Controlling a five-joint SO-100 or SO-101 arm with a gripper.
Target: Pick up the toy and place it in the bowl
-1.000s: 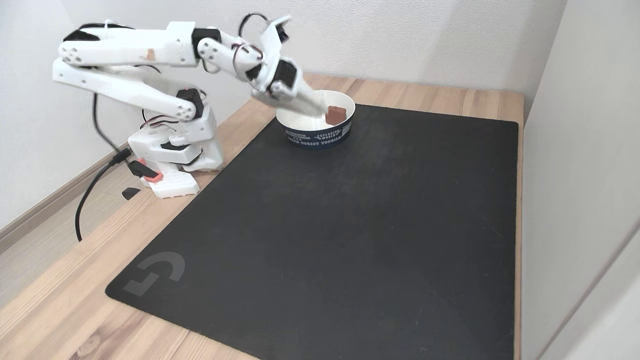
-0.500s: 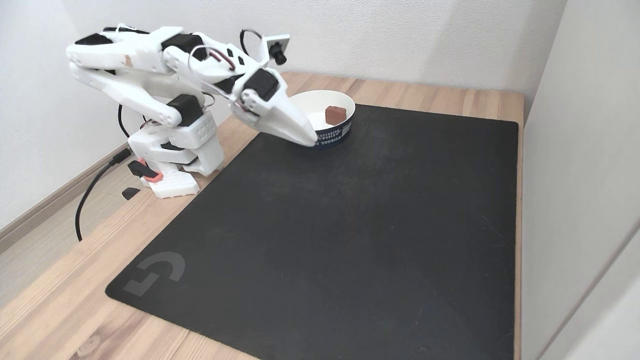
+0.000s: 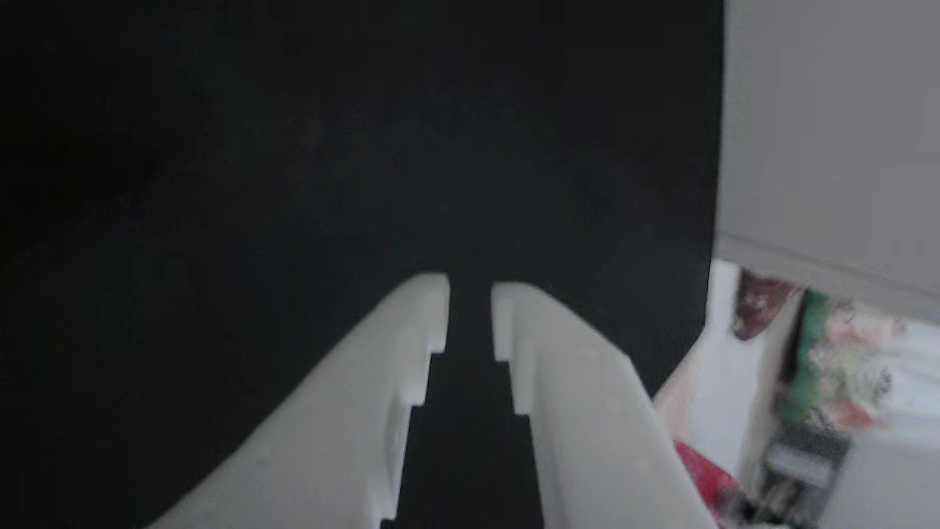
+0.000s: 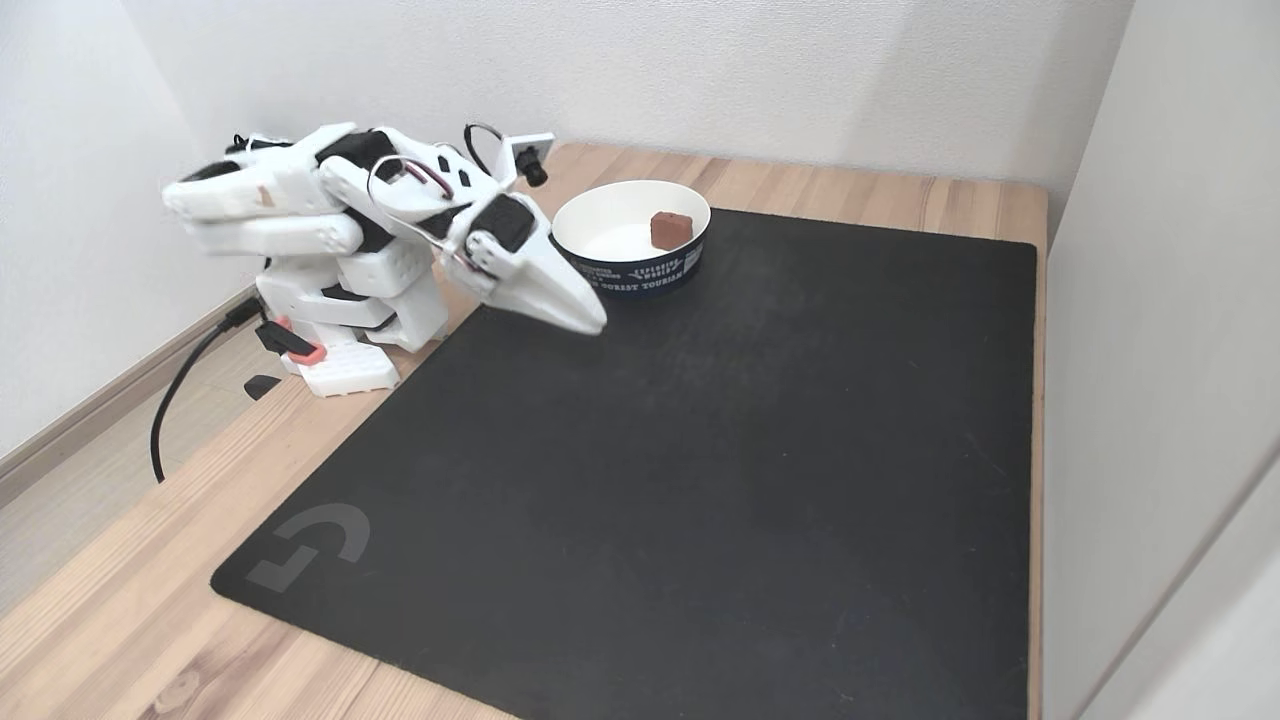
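In the fixed view the toy [image 4: 670,229], a small reddish-brown block, sits inside the bowl [image 4: 600,203], close against the inner wall on the right as that view shows it; its underside and where it meets the bowl floor are hidden by the rim. The bowl stands at the far left corner of the black mat [image 4: 700,450], its dark band of white lettering partly covered by the arm. The gripper [image 4: 590,322] hangs over the mat just in front of the bowl, apart from it, with the white arm [image 4: 300,200] folded low over its base. From this side the two fingers overlap into one white wedge, so their spacing cannot be read there. In the other view the fingertips [image 3: 433,308] stand slightly parted with a narrow dark gap between them, holding nothing, above the mat [image 3: 294,147]. To the right of that view, blurred shapes in red, green and white lie beyond the mat's edge and cannot be identified.
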